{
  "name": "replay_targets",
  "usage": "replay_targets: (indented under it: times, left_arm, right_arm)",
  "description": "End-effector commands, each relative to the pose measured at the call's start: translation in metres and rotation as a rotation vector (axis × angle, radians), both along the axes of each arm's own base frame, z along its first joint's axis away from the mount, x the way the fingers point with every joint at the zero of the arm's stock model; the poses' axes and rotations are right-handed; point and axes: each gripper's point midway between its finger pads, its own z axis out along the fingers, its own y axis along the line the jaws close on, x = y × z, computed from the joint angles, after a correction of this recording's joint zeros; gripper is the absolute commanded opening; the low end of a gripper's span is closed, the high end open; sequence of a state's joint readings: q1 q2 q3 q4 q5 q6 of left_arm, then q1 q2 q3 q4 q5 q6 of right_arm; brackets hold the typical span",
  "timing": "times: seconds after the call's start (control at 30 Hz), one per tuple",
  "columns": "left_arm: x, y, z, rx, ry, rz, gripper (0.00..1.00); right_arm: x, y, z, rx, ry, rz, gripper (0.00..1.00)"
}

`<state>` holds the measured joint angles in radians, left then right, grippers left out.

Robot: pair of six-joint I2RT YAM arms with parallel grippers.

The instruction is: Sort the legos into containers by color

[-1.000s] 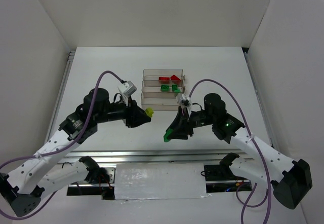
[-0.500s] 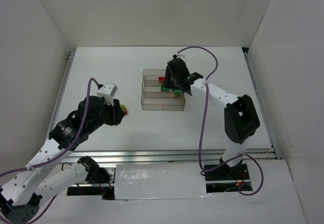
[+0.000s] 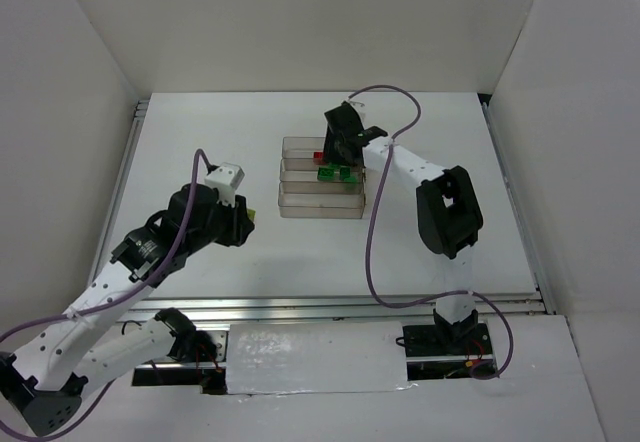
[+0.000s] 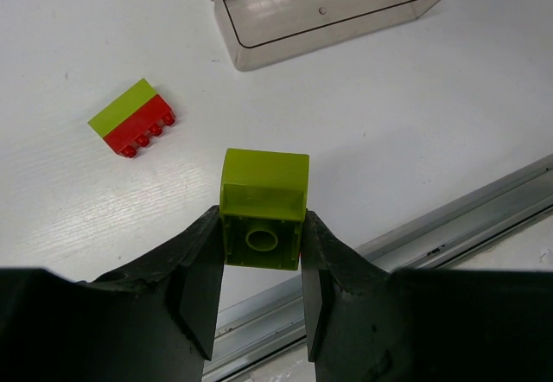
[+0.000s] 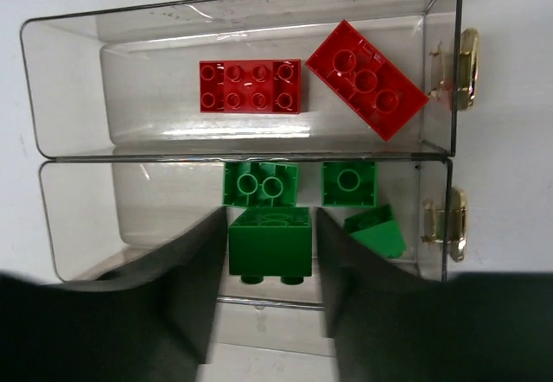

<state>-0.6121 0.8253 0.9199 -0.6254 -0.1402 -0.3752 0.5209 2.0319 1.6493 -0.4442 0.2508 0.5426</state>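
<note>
My left gripper is shut on a yellow-green lego and holds it above the table; in the top view it is left of the containers. A yellow-green-on-red stack lies on the table beyond it. My right gripper is over the middle container, also in the top view. A green lego sits between its fingers with thin gaps on both sides. Three more green legos lie in that bin. Two red legos lie in the far container.
The near container holds no bricks and also shows in the left wrist view. Gold latches stick out on the bins' right side. A metal rail runs along the table's front edge. White walls close in three sides.
The right arm has swung from the front middle of the table to over the bins with the green lego. The left arm has drawn back left with the yellow-green lego.
</note>
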Motion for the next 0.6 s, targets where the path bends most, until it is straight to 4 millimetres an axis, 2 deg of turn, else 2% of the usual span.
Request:
replay_targets:
  times: [0.0, 0.1, 0.17, 0.27, 0.3, 0.33, 0.37, 0.4, 0.43, 0.47, 0.5, 0.53, 0.57]
  left_arm:
    - [0.007, -0.01, 0.012, -0.05, -0.028, -0.015, 0.0]
    - [0.01, -0.019, 0.01, -0.078, 0.002, -0.02, 0.0]
    - [0.013, -0.027, 0.007, -0.1, 0.032, -0.018, 0.0]
    - [0.021, -0.044, 0.004, -0.146, 0.053, -0.048, 0.01]
    - [0.025, -0.048, 0.005, -0.156, 0.051, -0.048, 0.03]
    - [0.033, -0.06, 0.006, -0.177, 0.051, -0.068, 0.03]
    - [0.039, -0.065, 0.007, -0.184, 0.05, -0.076, 0.05]
    - [0.043, -0.072, 0.006, -0.185, 0.054, -0.09, 0.06]
    - [0.054, -0.08, -0.004, -0.17, 0.075, -0.096, 0.08]
    - [0.061, -0.091, 0.004, -0.185, 0.07, -0.125, 0.09]
    - [0.067, -0.097, 0.003, -0.181, 0.07, -0.134, 0.08]
    - [0.079, -0.105, -0.009, -0.163, 0.095, -0.131, 0.08]
    - [0.09, -0.113, 0.0, -0.173, 0.071, -0.135, 0.08]
  right_arm:
    - [0.007, 0.001, 0.017, 0.02, -0.031, -0.011, 0.57]
    - [0.005, 0.001, 0.024, 0.043, -0.038, -0.002, 0.67]
    - [0.004, 0.001, 0.034, 0.053, -0.048, 0.002, 0.85]
    - [-0.002, -0.004, 0.055, 0.063, -0.074, 0.005, 0.86]
    - [-0.008, -0.008, 0.057, 0.058, -0.07, 0.002, 0.86]
    - [-0.016, -0.014, 0.076, 0.072, -0.096, -0.003, 0.86]
    - [-0.023, -0.017, 0.083, 0.081, -0.103, -0.008, 0.86]
    - [-0.043, -0.029, 0.09, 0.096, -0.108, -0.016, 0.88]
    - [-0.05, -0.03, 0.1, 0.147, -0.142, -0.019, 0.89]
    - [-0.063, -0.03, 0.1, 0.187, -0.139, 0.0, 0.89]
    - [-0.089, -0.044, 0.099, 0.212, -0.147, -0.004, 0.89]
    - [-0.097, -0.046, 0.107, 0.256, -0.18, -0.009, 0.89]
    - [-0.108, -0.05, 0.106, 0.272, -0.185, -0.01, 0.9]
